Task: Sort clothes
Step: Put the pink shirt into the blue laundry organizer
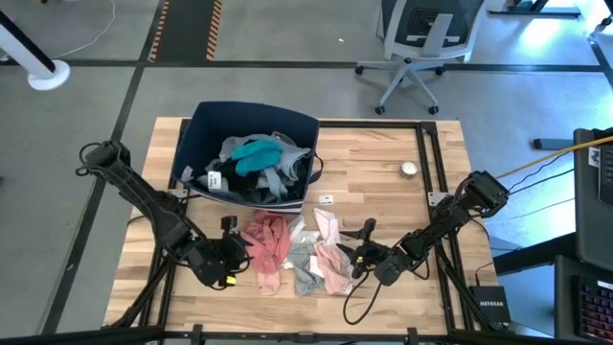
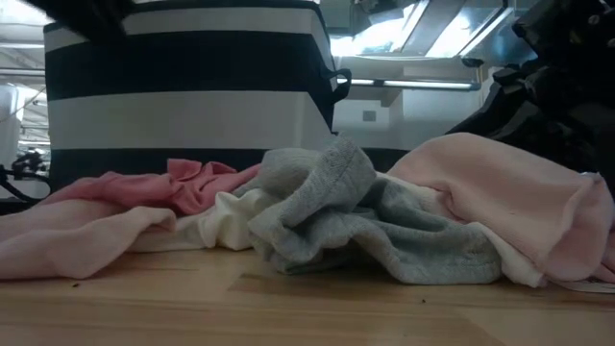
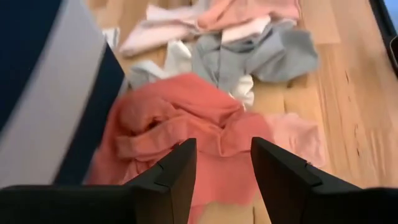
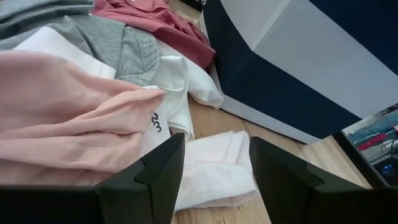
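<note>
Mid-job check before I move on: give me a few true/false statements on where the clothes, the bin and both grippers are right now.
1. The bin already holds clothes, including a teal piece. True.
2. The left gripper is shut on the coral-pink garment. False: its fingers stand open with the garment showing between them, nothing gripped.
3. A grey garment lies on the table between pink pieces. True.
4. The right gripper is inside the bin. False: it is out over the table, open, by the pale pink garment and a white piece.
5. All loose clothes lie behind the bin. False: they lie in front of it, between the two grippers.
</note>
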Available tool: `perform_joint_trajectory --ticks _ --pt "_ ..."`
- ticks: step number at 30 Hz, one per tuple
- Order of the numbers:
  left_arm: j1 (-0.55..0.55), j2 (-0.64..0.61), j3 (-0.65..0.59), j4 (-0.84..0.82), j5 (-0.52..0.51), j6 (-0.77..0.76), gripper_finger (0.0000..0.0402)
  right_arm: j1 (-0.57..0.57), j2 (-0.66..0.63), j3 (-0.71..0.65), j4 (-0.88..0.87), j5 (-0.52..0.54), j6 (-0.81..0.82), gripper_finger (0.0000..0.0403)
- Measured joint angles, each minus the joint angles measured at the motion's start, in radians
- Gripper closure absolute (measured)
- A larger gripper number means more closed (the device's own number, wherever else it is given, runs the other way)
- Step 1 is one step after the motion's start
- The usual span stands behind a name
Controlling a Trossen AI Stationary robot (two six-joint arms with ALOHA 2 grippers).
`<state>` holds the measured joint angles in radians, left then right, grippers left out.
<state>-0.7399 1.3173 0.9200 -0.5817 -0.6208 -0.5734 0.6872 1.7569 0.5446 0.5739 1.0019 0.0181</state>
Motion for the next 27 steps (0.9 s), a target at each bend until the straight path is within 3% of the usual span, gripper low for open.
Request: perform_joint_trajectory --ticks 11,18,27 --pt "0.004 0.06 -0.063 0.022 0.011 -0.066 0.0254 0.0 0.0 0.0 -0.001 0.0 0.0 0.0203" --pt "0.058 0.121 -0.063 0.127 0.005 0.004 0.0252 0.0 0.0 0.0 0.0 0.0 -0.001 0.0203" --pt "0.126 0.213 -0.063 0.183 0.017 0.023 0.0204 0.0 0.0 0.0 -0.002 0.0 -0.001 0.0203"
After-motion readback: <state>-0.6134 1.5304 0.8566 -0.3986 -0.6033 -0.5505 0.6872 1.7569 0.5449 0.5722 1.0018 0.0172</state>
